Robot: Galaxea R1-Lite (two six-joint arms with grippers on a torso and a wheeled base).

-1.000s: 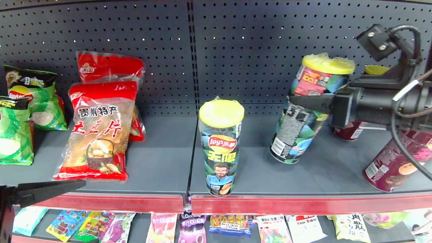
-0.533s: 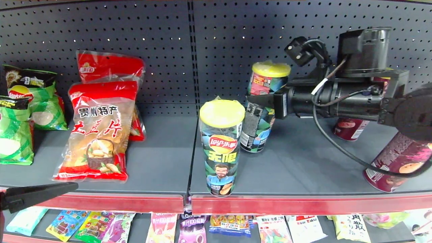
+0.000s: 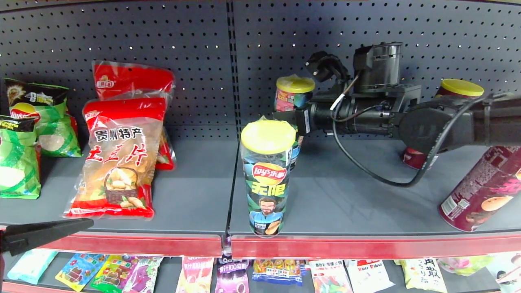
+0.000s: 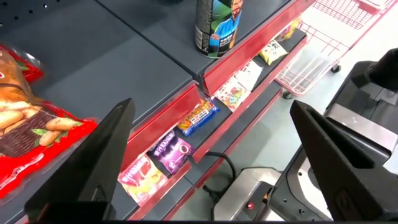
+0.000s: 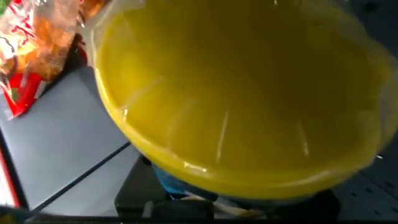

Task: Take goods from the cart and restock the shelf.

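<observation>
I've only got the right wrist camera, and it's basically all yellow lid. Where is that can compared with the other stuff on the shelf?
Observer: The right hand grips the held can upright. It is behind the front can, slightly to the robot's right of it. The front can stands at the front edge of the shelf.
Operator: Is it down on the shelf?
Observer: Cannot tell; in the head view the front can hides its base.
Operator: And the left hand?
Observer: The left hand is open and empty, low by the red front rail, below the red potato chip bag.
</observation>
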